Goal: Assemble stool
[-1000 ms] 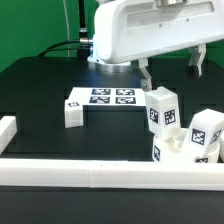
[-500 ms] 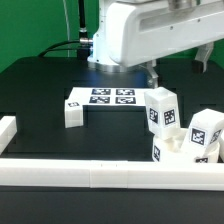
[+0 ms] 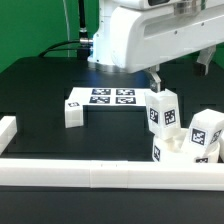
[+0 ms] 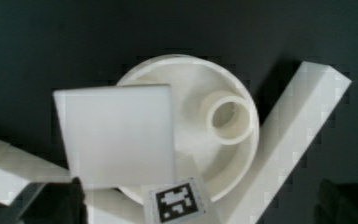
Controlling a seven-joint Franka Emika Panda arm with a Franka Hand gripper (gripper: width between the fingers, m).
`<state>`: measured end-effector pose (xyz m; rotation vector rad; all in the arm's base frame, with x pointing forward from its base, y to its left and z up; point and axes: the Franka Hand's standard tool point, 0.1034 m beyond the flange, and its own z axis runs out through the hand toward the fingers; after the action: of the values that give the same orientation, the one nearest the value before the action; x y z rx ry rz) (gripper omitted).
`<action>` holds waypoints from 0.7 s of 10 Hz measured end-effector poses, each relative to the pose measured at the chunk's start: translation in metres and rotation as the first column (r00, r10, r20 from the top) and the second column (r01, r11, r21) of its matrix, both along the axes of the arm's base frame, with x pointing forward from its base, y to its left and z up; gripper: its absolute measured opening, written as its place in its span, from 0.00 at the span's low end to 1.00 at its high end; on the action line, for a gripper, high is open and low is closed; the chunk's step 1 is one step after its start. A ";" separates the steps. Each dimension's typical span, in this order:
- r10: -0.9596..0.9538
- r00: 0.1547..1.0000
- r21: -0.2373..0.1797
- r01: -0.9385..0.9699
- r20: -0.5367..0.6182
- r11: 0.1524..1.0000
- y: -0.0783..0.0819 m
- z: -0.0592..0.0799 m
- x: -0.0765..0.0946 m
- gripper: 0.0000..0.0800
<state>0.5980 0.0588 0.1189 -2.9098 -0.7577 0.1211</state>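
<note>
Hovering above the tall leg block (image 3: 160, 108) at the exterior view's right, your gripper (image 3: 181, 73) was spread wide, fingers apart, nothing between them. Stool parts sat clustered there: that block upright, a second leg block (image 3: 205, 130) just beside it. A lone leg block (image 3: 73, 108) stood by the marker board (image 3: 110, 97). The wrist view showed the round seat (image 4: 185, 80) with its socket (image 4: 234, 115), partly covered by a white block (image 4: 114, 130). A front rail (image 3: 90, 176) edged the table.
</note>
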 end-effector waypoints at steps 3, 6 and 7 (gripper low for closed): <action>-0.009 1.000 -0.003 0.009 0.004 1.000 -0.001 -0.001 0.000 0.81; -0.019 1.000 -0.012 0.019 0.015 1.000 -0.020 -0.010 0.001 0.81; -0.008 1.000 -0.011 0.008 0.015 1.000 -0.023 -0.011 0.001 0.81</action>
<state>0.5993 0.0354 0.1078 -2.9268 -0.7501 0.1038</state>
